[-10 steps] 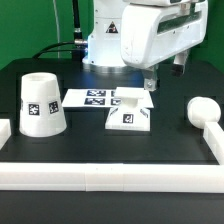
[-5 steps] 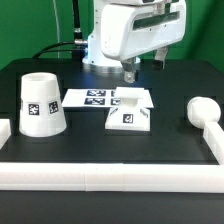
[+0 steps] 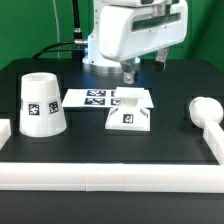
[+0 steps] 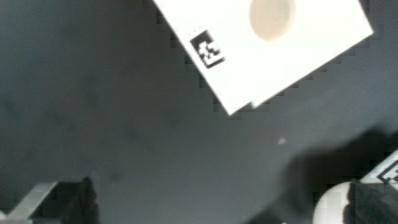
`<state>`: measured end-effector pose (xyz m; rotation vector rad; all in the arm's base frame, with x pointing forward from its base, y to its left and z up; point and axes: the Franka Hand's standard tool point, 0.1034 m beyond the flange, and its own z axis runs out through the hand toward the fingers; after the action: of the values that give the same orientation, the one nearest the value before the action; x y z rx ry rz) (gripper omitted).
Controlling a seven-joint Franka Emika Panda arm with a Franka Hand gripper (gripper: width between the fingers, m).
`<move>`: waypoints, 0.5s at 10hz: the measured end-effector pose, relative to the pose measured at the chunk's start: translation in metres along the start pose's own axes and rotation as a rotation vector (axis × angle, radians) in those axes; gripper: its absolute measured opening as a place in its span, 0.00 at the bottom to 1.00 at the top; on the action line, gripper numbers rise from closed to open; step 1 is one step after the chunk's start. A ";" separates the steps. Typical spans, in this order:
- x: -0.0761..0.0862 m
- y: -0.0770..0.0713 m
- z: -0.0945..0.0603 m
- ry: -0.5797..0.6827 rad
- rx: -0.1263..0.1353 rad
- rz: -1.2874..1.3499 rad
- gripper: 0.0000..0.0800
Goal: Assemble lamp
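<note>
- Exterior view: gripper (image 3: 130, 72) hangs over the table (image 3: 150, 150) near the base (image 3: 130, 112), apart from it.
- Base lies flat, just beside the marker board (image 3: 88, 98).
- Shade (image 3: 42, 104) stands wide end down at the exterior view's left; bulb (image 3: 203, 110) lies at its right.
- Wrist view: fingers (image 4: 54, 200) spread wide, nothing between them.

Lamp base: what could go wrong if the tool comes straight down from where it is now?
The open tool has bare table between its fingers; the lamp base lies off to one side, so it may close on nothing. The base sits right beside the marker board; a push could slide it onto the board.
</note>
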<state>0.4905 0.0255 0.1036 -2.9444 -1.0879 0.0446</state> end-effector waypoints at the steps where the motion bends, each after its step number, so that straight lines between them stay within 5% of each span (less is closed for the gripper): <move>1: -0.011 -0.007 0.004 -0.002 0.011 0.146 0.88; 5: -0.017 -0.015 0.010 -0.006 0.023 0.413 0.88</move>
<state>0.4678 0.0258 0.0946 -3.0917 -0.4592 0.0653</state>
